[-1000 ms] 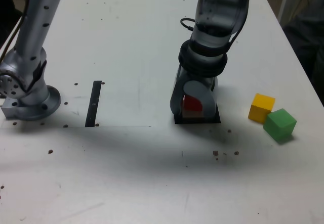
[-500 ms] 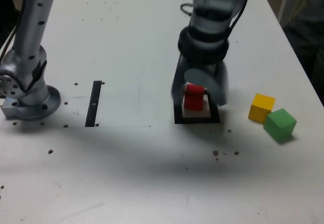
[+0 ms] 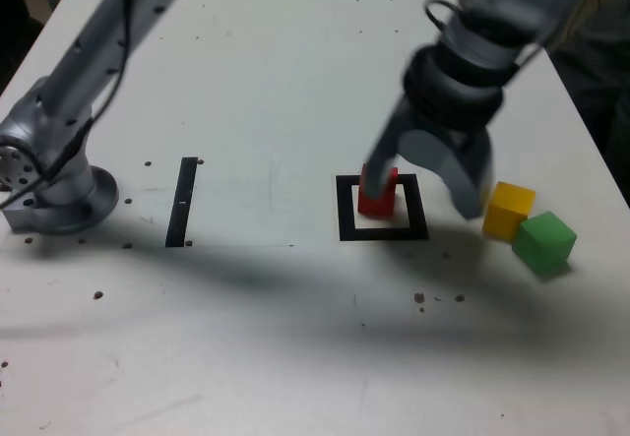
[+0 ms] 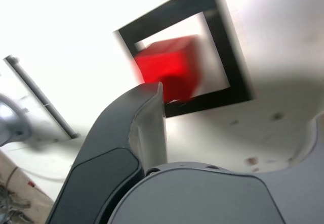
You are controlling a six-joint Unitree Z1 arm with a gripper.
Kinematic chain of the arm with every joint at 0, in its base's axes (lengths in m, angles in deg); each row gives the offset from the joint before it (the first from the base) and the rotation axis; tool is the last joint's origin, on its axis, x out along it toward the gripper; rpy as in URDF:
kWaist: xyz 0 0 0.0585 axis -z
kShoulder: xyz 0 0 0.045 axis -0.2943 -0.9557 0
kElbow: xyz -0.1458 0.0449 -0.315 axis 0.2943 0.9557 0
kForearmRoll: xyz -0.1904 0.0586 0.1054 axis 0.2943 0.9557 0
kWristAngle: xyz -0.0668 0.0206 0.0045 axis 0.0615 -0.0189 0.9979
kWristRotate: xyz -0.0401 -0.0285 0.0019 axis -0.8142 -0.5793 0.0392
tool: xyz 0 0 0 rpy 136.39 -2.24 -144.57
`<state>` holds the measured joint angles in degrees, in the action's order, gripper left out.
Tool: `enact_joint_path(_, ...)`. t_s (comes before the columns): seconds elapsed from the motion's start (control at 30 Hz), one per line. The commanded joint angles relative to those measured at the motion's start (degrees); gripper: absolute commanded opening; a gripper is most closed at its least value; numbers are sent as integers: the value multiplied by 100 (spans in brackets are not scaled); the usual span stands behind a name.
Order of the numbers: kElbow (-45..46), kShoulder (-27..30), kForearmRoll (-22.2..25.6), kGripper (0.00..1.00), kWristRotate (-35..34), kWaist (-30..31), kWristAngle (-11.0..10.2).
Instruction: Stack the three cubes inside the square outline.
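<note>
The small red cube [image 3: 377, 192] has a matt, smooth painted face, and the yellow-orange cube [image 3: 509, 210] and the green cube [image 3: 544, 243] look equally matt. The white tabletop [image 3: 285, 338] is smooth with a soft sheen, marked by rough-edged brown specks. The dark grey curved gripper [image 4: 157, 114] looks like satin plastic, its inner surface perhaps rubbery, though blur makes that uncertain. The silvery round arm base [image 3: 71, 203] has a glossy, metallic look.

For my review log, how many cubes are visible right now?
3: the red cube inside the square outline; the yellow cube and green cube together near the exterior view's right edge.
</note>
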<state>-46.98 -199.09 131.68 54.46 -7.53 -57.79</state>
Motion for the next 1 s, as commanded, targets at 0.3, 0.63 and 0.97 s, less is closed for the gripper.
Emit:
enact_joint_path(0.3, -2531, -445, 91, 97, 234, -382, -197)
enact_joint_path(0.63, -2595, -795, 85, 96, 301, -475, -216)
enact_joint_path(0.97, -2180, -837, 93, 94, 346, -476, -287)
